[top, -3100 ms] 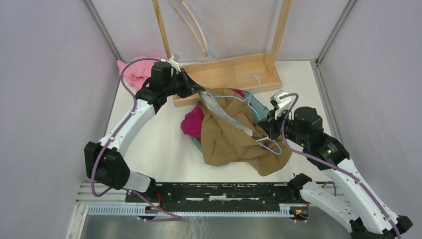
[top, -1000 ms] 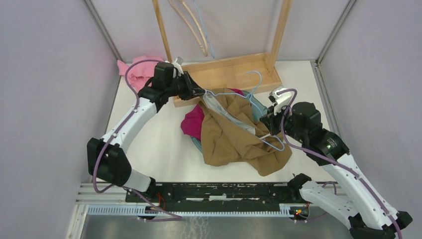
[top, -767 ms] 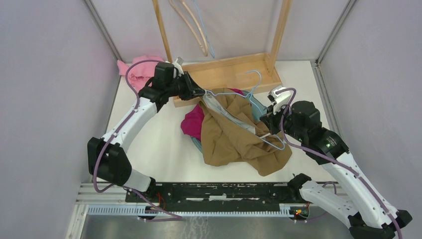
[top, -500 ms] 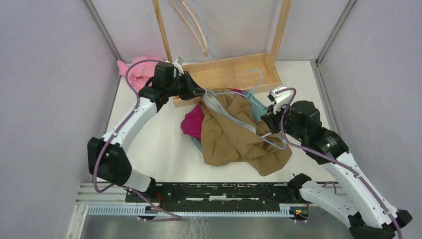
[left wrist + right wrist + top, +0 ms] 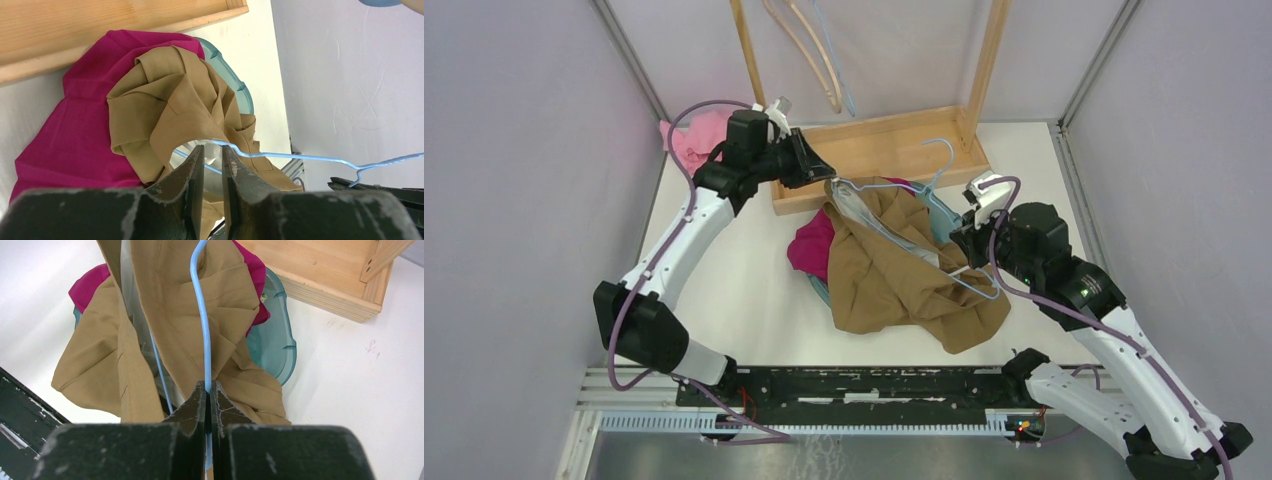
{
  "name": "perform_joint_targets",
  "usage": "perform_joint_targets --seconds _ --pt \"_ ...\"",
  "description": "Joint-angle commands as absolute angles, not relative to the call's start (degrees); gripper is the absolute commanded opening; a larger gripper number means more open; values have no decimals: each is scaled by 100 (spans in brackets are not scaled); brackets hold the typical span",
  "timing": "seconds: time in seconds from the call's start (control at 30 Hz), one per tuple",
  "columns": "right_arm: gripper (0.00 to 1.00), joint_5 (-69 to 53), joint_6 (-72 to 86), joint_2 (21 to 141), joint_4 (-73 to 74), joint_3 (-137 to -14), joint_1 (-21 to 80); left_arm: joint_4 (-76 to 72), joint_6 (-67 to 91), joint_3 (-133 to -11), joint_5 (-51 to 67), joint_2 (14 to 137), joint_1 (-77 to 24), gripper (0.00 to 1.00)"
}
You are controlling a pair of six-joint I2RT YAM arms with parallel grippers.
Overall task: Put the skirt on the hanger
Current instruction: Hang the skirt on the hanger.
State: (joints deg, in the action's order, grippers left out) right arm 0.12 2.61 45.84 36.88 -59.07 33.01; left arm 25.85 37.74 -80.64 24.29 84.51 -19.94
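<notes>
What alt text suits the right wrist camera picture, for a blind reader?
The right gripper is clamped on a pale blue wire hanger running up across a tan skirt, above a magenta cloth and a teal basin.

One tan skirt (image 5: 894,280), one magenta cloth (image 5: 809,250), one teal basin (image 5: 276,335), one pink cloth (image 5: 689,140) at ten o'clock, one wooden rack (image 5: 894,140) at twelve o'clock, one blue wire hanger (image 5: 205,340), two hanging hangers (image 5: 819,70).

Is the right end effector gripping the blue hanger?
Yes, the right end effector is shut on the blue hanger wire, with the tan skirt draped past it.
</notes>
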Motion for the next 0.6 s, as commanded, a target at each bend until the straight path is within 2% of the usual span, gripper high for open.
perform_joint_targets --seconds 0.0,0.57 --pt "1 228 177 4447 3468 -6214 3327 2728 3413 -8335 2423 8532 -1978 26" --pt "1 236 0 4685 3894 -6602 3327 2738 3331 -8330 2367 8765 -1996 24"
